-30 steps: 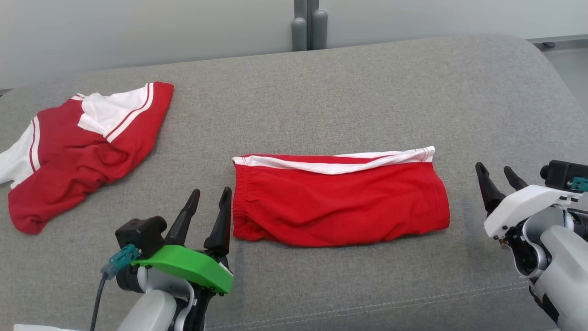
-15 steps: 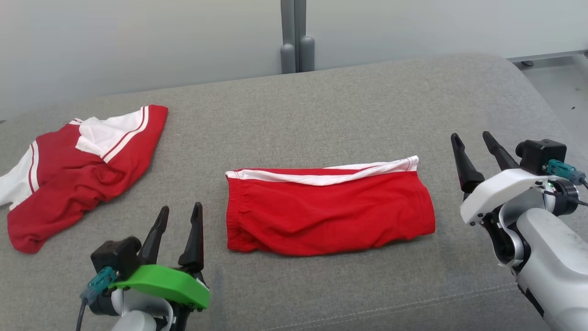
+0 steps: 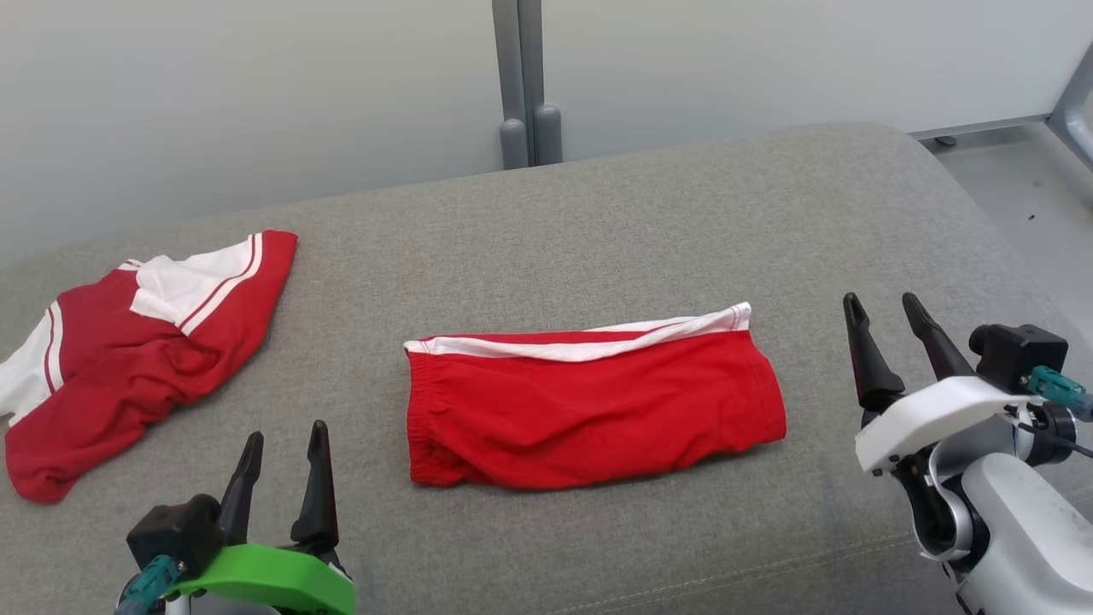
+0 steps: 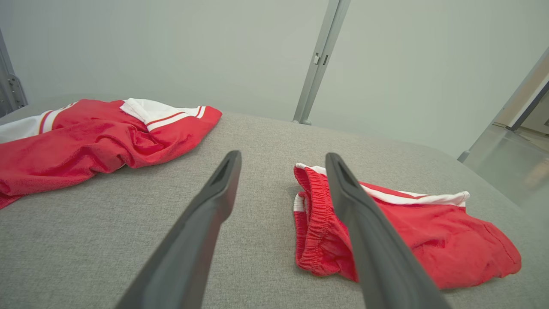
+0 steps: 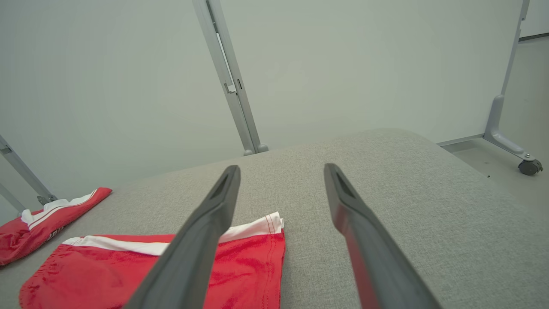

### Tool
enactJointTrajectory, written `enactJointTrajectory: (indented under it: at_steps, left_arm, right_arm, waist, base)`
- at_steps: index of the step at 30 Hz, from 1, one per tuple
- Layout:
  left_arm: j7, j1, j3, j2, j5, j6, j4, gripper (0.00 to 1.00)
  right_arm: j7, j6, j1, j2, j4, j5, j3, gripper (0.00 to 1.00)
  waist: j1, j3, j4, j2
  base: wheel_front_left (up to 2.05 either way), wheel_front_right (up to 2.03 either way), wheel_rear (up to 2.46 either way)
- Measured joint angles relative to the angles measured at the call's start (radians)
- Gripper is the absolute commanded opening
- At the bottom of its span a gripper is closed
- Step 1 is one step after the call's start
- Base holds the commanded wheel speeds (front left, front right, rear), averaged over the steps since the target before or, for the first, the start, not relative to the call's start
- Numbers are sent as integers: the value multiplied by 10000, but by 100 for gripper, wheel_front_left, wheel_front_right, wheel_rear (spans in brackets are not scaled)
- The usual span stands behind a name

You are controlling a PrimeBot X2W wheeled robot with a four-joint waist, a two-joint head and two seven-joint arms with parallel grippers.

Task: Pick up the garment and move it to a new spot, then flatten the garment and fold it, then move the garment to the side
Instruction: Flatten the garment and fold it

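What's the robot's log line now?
left gripper: open, empty | right gripper: open, empty | red shorts: folded, flat on grey cushion, untouched

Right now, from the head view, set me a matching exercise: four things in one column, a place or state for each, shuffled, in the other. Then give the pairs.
1. folded shorts
2. crumpled garment
3. left hand
4. right hand

a. open, at the far right
b. bunched up, at the far left
c. lying flat, in the middle
d. open, at the lower left

Pairs: 1-c, 2-b, 3-d, 4-a.
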Motion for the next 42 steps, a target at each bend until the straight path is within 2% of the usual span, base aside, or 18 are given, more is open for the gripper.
enactJointTrajectory:
  at_steps: [10,31,36,42]
  left_arm:
    - [0,542,301,-270,612,0,-322,100]
    - [0,854,303,-531,1108,0,-844,100]
    - [4,853,199,-543,1195,2,-972,100]
    - [119,820,-73,-552,1446,42,-1273,100]
  right_arm:
    - [0,-8,1011,42,-468,-454,-334,100]
    - [0,-10,1584,92,-907,-1110,-861,100]
    - [458,-10,1502,71,-470,-936,-876,100]
    - [1323,130,889,144,313,35,-1030,100]
  waist:
    - [0,-93,76,0]
    - [0,73,377,0]
    - [0,263,525,0]
    - [0,661,762,0]
  base:
    - [0,0,0]
    - [0,0,0]
    - [0,0,0]
    - [0,0,0]
